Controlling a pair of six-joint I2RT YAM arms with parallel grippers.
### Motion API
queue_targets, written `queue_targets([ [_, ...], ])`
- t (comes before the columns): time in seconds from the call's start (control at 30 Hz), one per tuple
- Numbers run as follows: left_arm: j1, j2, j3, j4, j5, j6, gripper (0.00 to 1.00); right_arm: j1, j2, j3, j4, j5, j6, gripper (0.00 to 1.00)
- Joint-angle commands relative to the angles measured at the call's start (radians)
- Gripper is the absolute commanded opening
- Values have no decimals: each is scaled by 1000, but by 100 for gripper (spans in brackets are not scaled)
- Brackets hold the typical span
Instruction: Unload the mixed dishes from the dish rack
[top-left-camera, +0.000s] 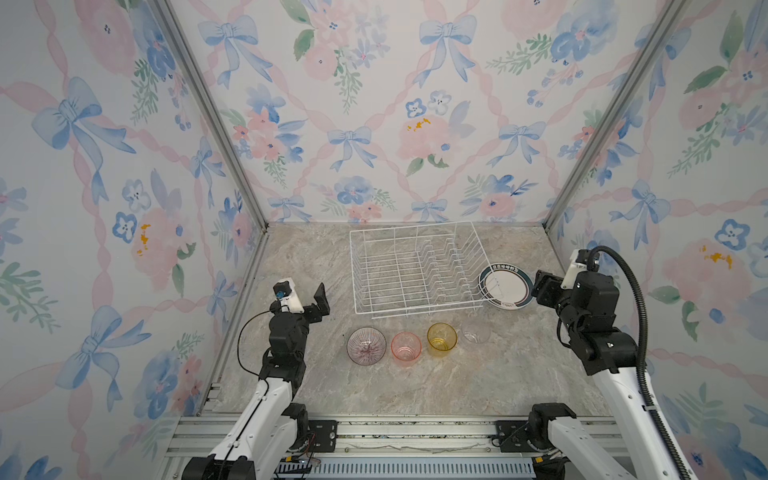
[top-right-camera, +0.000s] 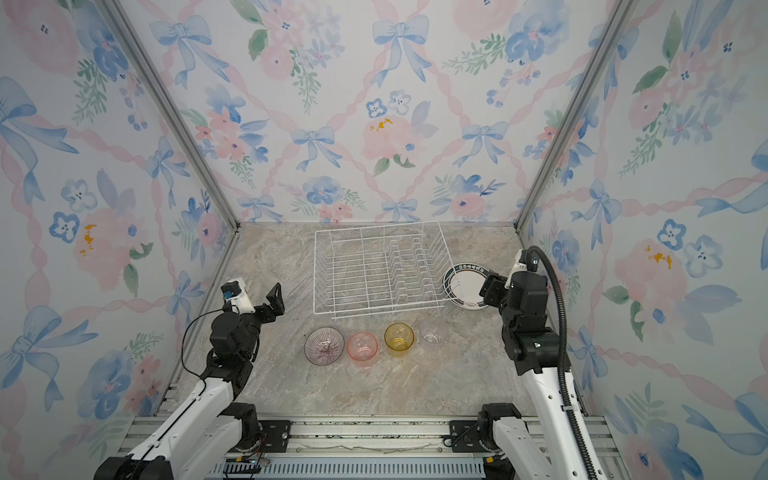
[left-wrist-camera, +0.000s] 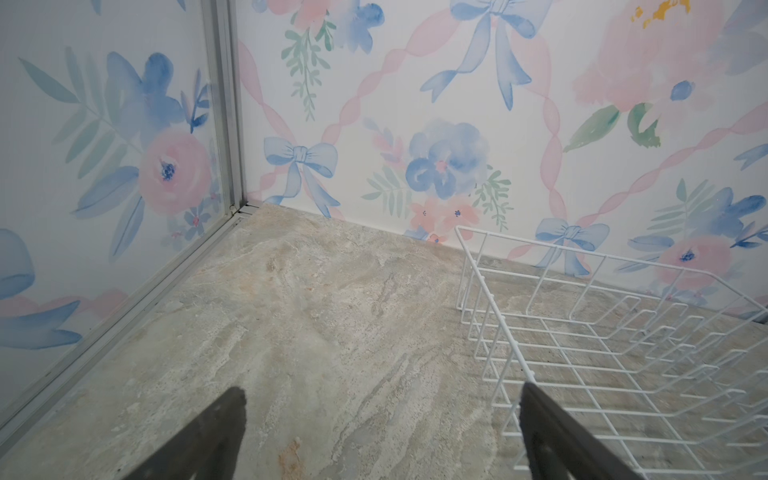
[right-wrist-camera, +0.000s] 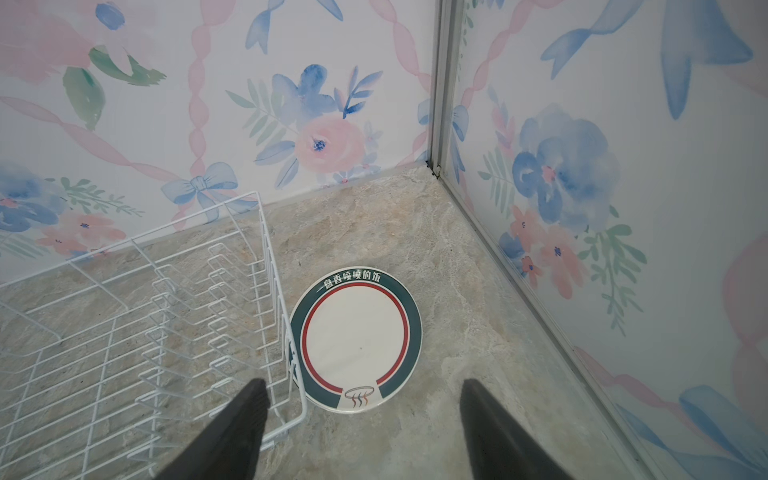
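Lying beside white wire dish rack (top-left-camera: 415, 270), green-rimmed, red-ringed plate (right-wrist-camera: 355, 340)

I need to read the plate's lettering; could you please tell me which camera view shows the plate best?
The right wrist view: the green-rimmed plate lies large and central, its lettering sharp. In both top views it is small, its edge behind the dish rack wires. The left wrist view misses it.

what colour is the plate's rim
Dark green, red ring inside, on the round white plate; right wrist view.
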Motion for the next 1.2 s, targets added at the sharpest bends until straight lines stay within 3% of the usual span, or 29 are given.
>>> queue_targets([
  [0.0, 3, 46, -77, 185, -42, 76, 98, -26, -5, -26, -2, 18, 25, 83],
  [0.2, 4, 322, -81, 361, -53, 155, 98, -36, 23, -71, 33, 66, 40, 93],
  [0.27, 3, 434, -98, 531, -46, 155, 98, -36, 37, -88, 52, 67, 34, 96],
  [0.33, 0, 482, -75, 563, -4, 225, 98, -36, 46, -114, 81, 66, 13, 100],
  [0.43, 0, 548, -70, 644, -19, 251, 98, -35, 57, -174, 148, 67, -31, 98],
  [0.5, 1, 626, -87, 726, 23, 262, 98, -36, 61, -234, 223, 68, -55, 97],
  [0.57, -1, 766, -118, 957, 142, 318, 98, -34, 65, -302, 317, 66, -69, 97],
  [0.6, -6, 780, -131, 995, 133, 326, 98, -34, 69, -332, 369, 63, -71, 97],
  [0.67, -4, 709, -128, 873, 113, 305, 98, -33, 80, -402, 485, 50, -85, 97],
  [0.73, -4, 736, -98, 864, 181, 337, 98, -33, 106, -469, 622, 38, -100, 97],
  [0.87, 7, 732, -35, 740, 159, 313, 98, -30, 233, -578, 921, 20, -117, 97],
  [1.07, 14, 736, -24, 721, 160, 306, 98, 41, 497, -600, 1254, 69, -166, 97],
  [1.17, 16, 735, -19, 713, 162, 305, 98, 84, 593, -550, 1309, 121, -244, 97],
])
